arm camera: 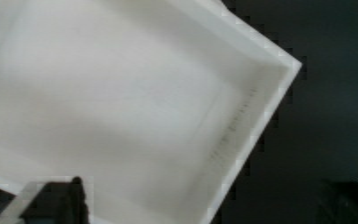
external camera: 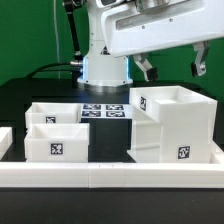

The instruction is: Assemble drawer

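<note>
The tall white box housing stands at the exterior view's right, with tags on its side and front. Two small white trays stand at the left, one in front and one behind it. My gripper hangs open and empty above the housing, with a dark finger on each side and a wide gap between them. In the wrist view a blurred white part, most likely the housing, fills most of the picture, with one corner against the dark table. My gripper shows there only as dark fingertips at the edge.
The marker board lies flat on the black table between the trays and the robot base. A long low white border rail runs along the front. A short rail piece sits at the far left.
</note>
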